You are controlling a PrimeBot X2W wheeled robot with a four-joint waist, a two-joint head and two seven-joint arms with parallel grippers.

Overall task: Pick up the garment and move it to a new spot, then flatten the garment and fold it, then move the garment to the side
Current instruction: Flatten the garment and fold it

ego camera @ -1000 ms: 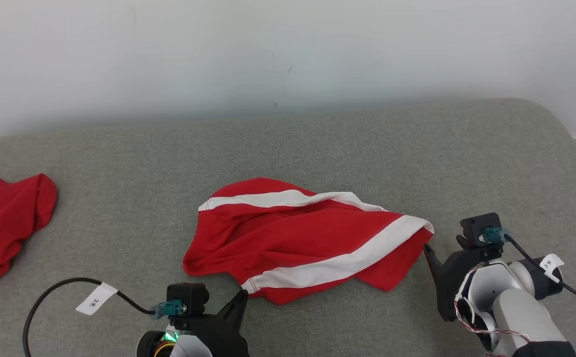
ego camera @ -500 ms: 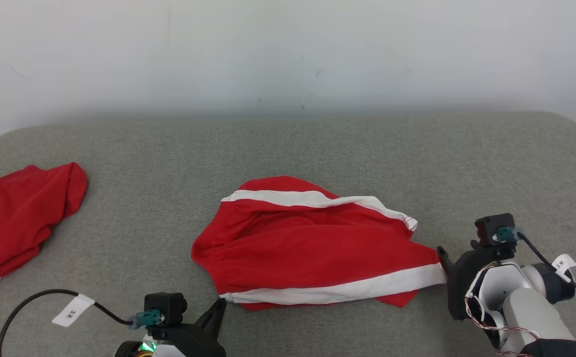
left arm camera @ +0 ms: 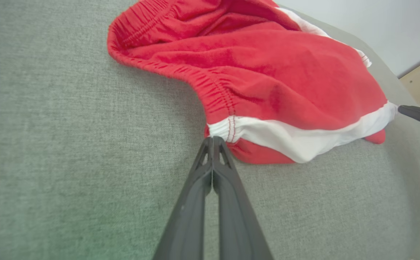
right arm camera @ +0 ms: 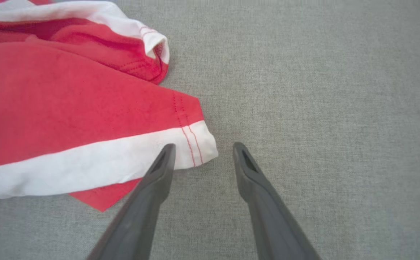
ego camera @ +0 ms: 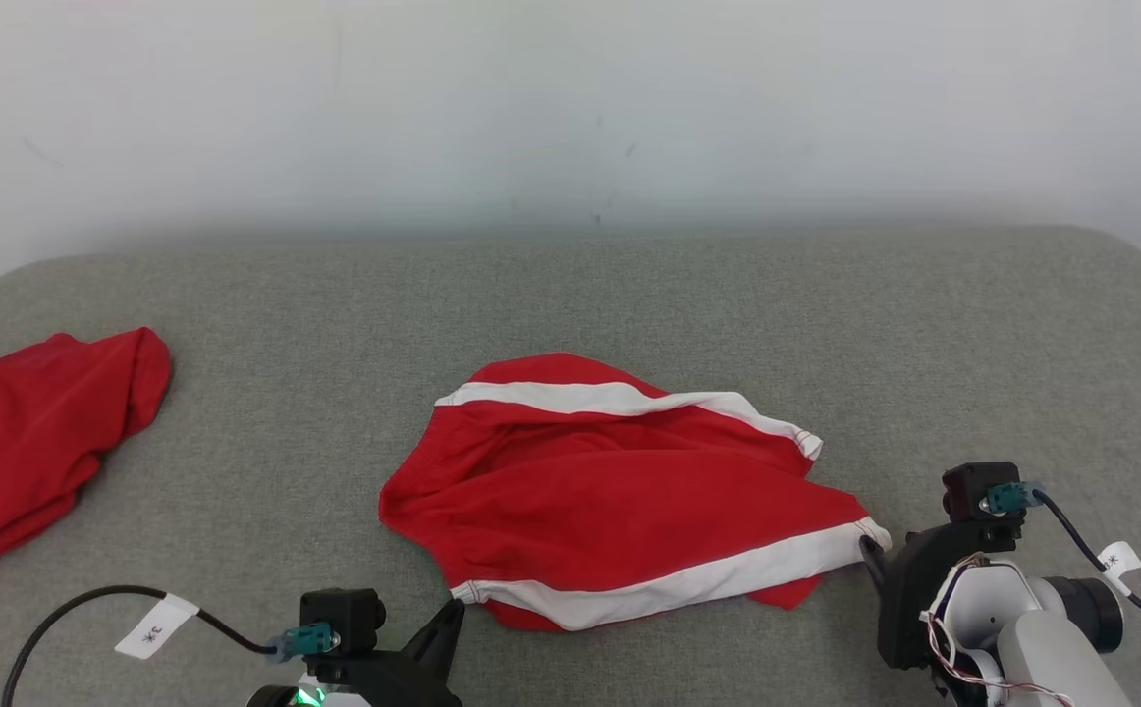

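We see the garment point(ego camera: 629, 501) lying crumpled at the middle of the grey cushion point(ego camera: 629, 295), toward its near edge. Our left gripper point(left arm camera: 213, 139) has its jaws pressed together, seemingly pinching the waistband corner. On our right gripper point(right arm camera: 204, 146) the jaws stand wide apart astride the hem corner, holding nothing.

on the cushion point(ego camera: 826, 324) the garment point(ego camera: 620, 491) lies centre, another cloth point(ego camera: 30, 432) well to its left.

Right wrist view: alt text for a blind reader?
Two dark open fingers straddle the white-striped hem corner of a crumpled red fabric garment on a grey woven surface. One tip overlaps the stripe, the other bare grey.
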